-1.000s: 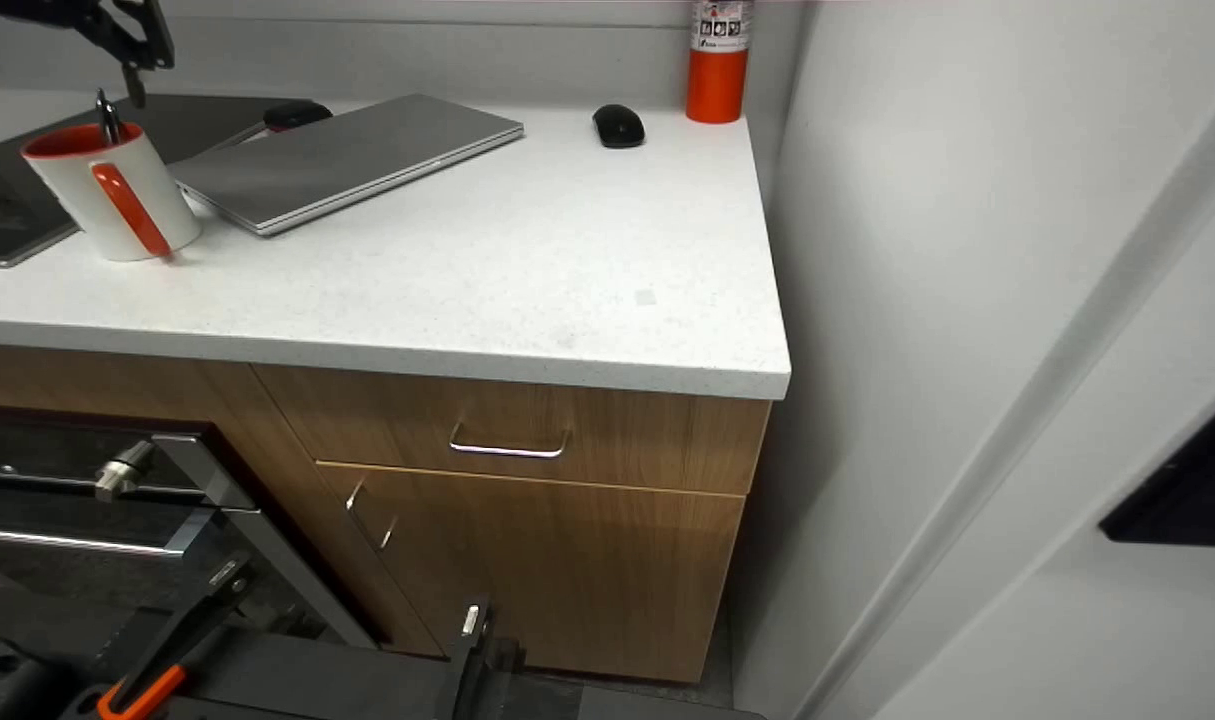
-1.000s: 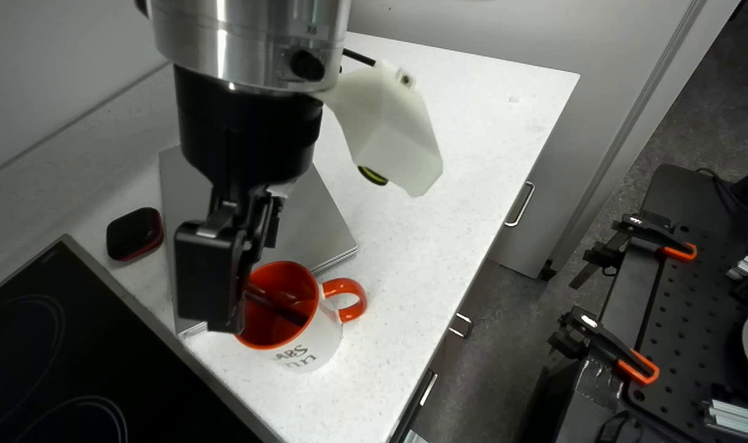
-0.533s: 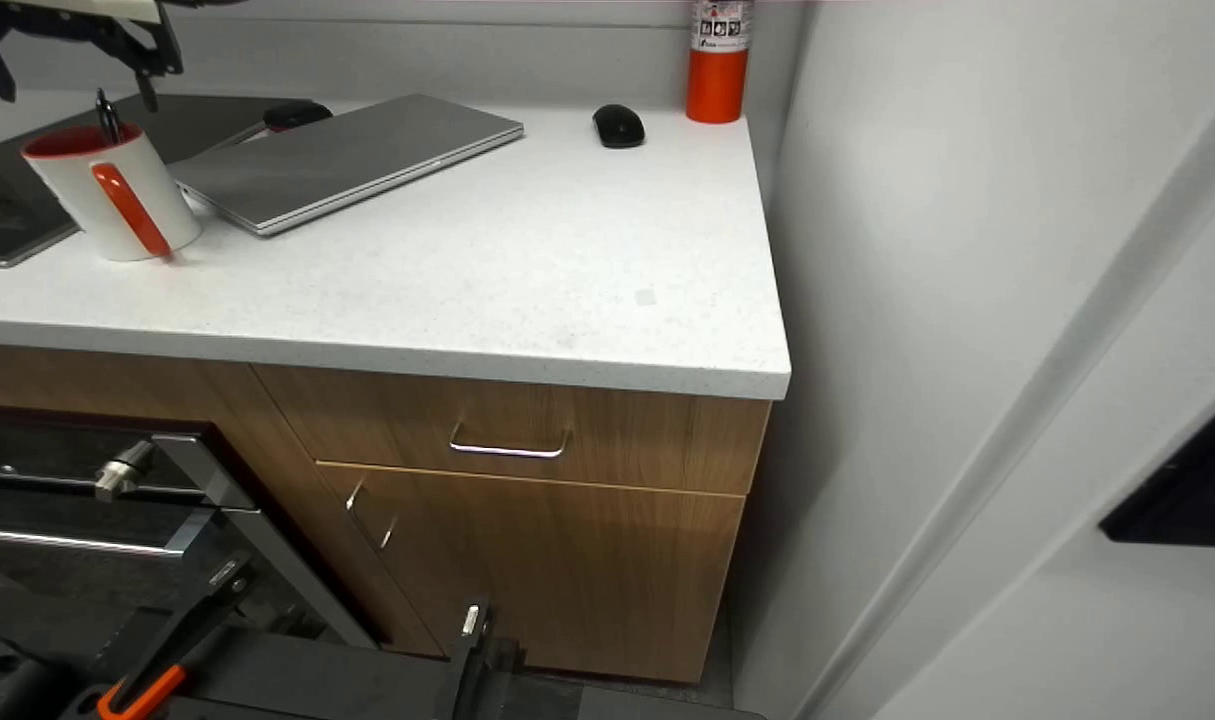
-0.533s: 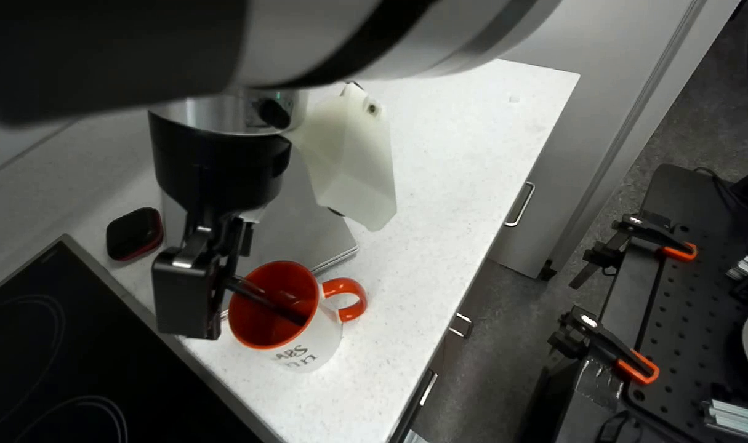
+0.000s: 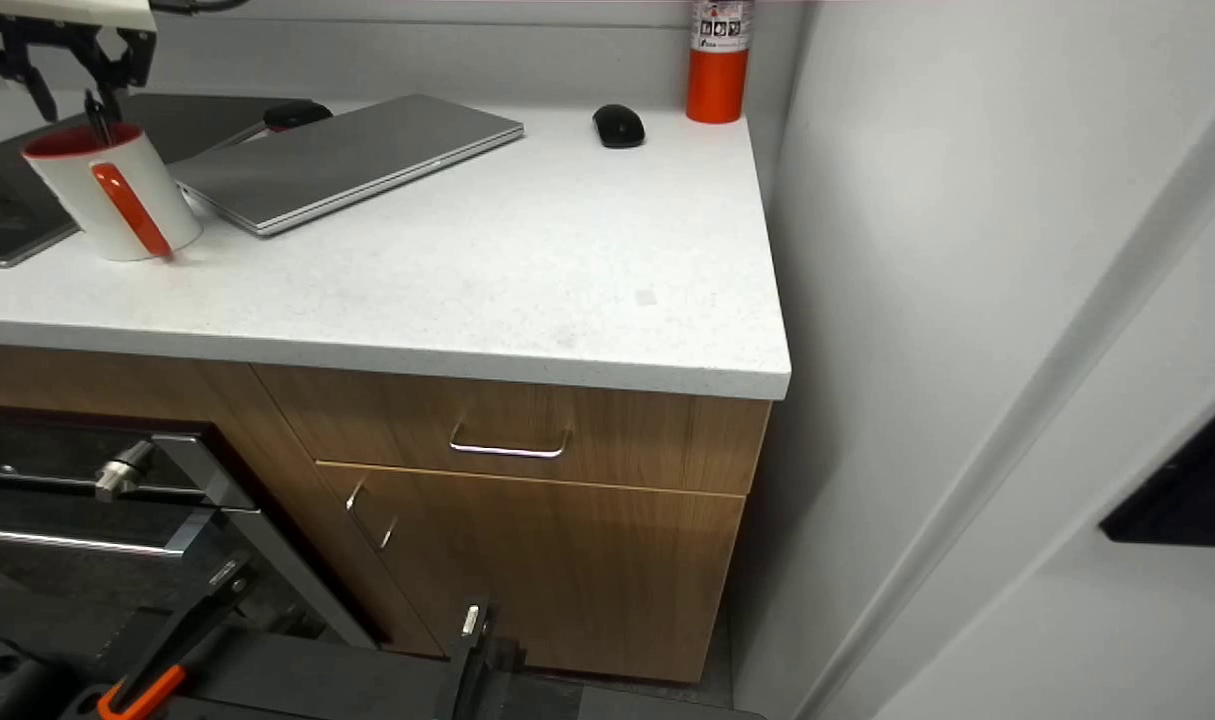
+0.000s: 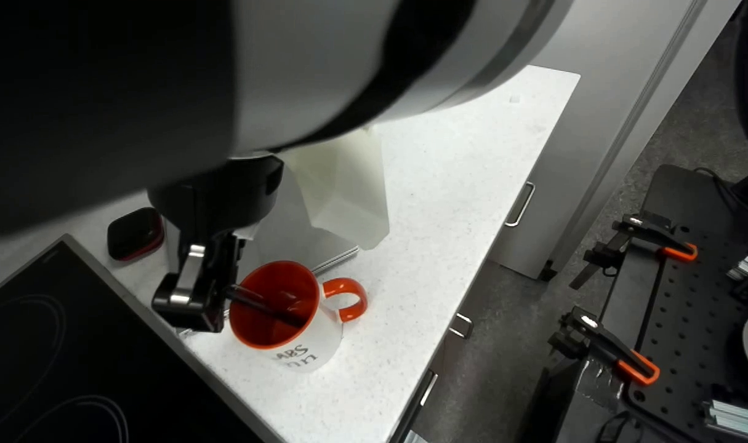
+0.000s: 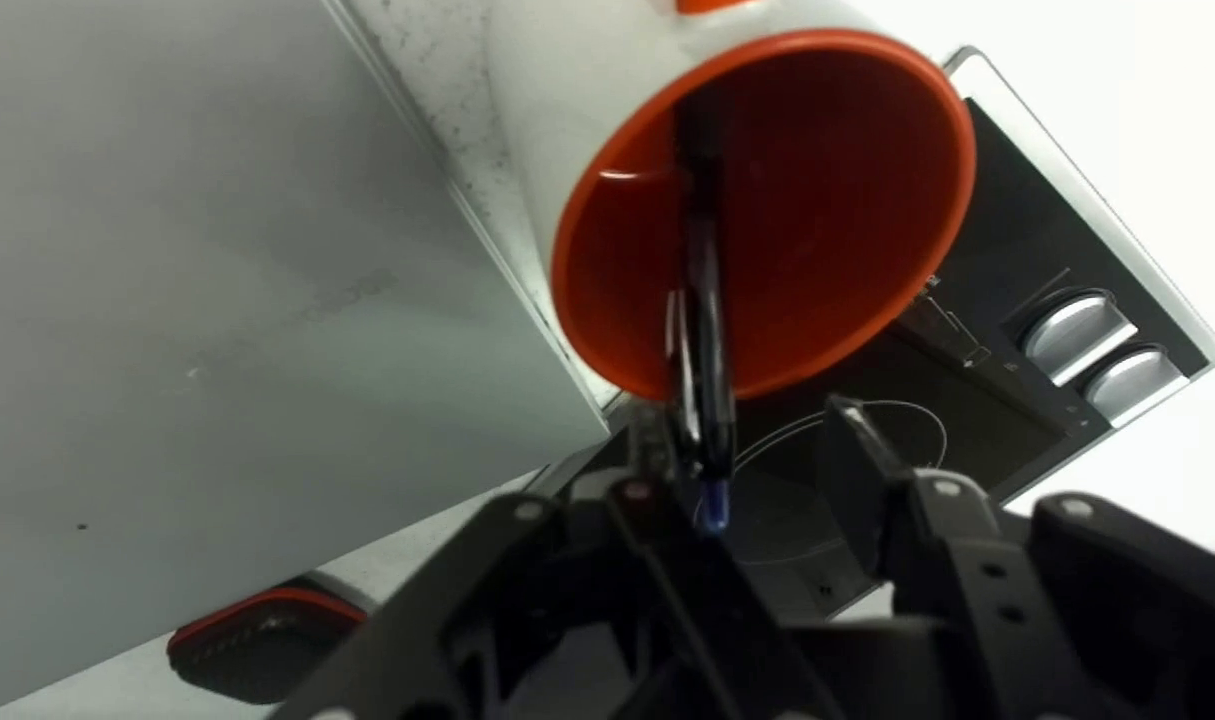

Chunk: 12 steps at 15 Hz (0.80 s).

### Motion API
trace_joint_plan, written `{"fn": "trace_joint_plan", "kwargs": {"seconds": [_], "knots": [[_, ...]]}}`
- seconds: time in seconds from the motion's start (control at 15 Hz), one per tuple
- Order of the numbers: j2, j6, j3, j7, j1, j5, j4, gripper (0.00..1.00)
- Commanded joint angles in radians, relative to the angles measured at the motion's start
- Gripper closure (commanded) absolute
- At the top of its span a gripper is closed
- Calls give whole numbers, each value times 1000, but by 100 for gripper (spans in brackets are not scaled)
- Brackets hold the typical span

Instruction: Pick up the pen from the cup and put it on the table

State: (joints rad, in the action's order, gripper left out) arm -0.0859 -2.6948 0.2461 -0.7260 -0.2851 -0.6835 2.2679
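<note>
The dark pen (image 7: pixel 709 330) leans in the white cup (image 7: pixel 587 95), its blue-tipped end sticking out past the orange-red rim. In both exterior views the cup (image 5: pixel 132 205) stands on the white table (image 5: pixel 497 250) beside the grey slab. My gripper (image 7: pixel 754 440) is just above the rim, its jaws part-way closed. In the wrist view the pen's upper end lies between the fingers, close against the left-hand one; a clear gap separates it from the right-hand finger (image 7: pixel 857 450). An exterior view shows the pen (image 6: pixel 266 306) running down inside the cup (image 6: pixel 318 344); its lower end is hidden.
The grey slab (image 5: pixel 357 165) lies right beside the cup. A black-and-red rounded lump (image 6: pixel 133 234) sits behind it, and a dark cooktop (image 6: pixel 47 344) borders the cup's other side. Farther along are a black mouse (image 5: pixel 618 127) and a red bottle (image 5: pixel 717 85).
My gripper has come down to the cup, and its jaws have drawn partly together around the pen's top. The pen's upper end has shifted slightly in an exterior view. The cup has stayed put.
</note>
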Motion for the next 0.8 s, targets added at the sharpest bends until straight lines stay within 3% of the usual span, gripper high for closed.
{"fn": "trace_joint_plan", "kwargs": {"seconds": [0.0,0.13,0.47,0.73], "knots": [[6,-32,26,-26,28,-9,-1,88],[11,-27,26,-30,33,-18,-1,100],[44,-17,25,0,32,19,13,97],[143,-12,22,58,20,86,38,97]]}}
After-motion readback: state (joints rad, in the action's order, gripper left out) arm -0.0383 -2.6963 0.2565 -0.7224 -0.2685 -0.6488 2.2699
